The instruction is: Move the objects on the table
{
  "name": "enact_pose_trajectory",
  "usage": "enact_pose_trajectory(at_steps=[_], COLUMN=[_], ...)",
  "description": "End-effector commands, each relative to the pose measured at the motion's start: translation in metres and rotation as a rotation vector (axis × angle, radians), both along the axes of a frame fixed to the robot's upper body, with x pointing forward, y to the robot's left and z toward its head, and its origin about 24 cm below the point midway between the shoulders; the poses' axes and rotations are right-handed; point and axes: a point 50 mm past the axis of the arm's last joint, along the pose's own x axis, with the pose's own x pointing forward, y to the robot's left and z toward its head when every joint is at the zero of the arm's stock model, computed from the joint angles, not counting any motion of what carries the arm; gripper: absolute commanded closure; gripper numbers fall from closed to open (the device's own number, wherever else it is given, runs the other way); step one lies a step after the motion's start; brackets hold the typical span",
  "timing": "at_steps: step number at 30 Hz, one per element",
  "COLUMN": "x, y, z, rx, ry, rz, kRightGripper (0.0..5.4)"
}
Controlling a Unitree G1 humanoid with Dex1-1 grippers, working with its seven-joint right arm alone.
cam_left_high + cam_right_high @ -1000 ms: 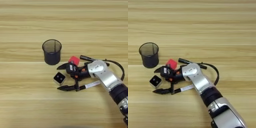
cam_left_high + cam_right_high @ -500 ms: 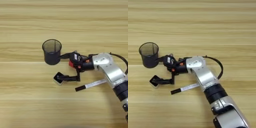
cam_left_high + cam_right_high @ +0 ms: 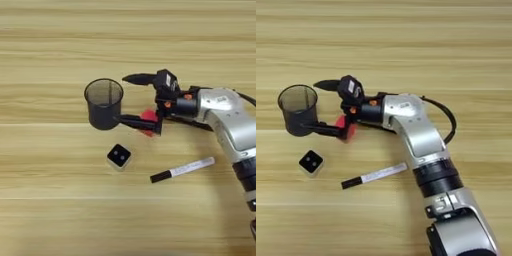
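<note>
Claw [image 3: 125, 99] spread open with lower finger over small red cube [image 3: 148, 116] beside black mesh cup [image 3: 103, 103]; arm moving away, not closing on cube.

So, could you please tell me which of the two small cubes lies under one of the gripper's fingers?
The small red cube, under the lower black finger; the white cube lies apart.

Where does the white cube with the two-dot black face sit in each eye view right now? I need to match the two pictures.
Left eye view: the white cube lies left of centre, below the black mesh cup and left of the pen.
Right eye view: the white cube lies near the left edge, below the cup.
Shared landmark: the black mesh cup, just above the cube in both.
</note>
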Motion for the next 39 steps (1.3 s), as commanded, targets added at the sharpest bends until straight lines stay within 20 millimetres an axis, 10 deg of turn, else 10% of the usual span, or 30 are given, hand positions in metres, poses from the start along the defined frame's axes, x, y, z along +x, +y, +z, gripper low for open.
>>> enact_pose_trajectory(at_steps=[1, 15, 39], x=[0.006, 0.017, 0.040], y=[0.000, -0.036, -0.114], z=[0.046, 0.076, 0.067], rx=[0.077, 0.149, -0.025], ry=[-0.156, -0.224, -0.244], rz=[-0.023, -0.144, -0.244], kRightGripper=[0.03, 0.03, 0.03])
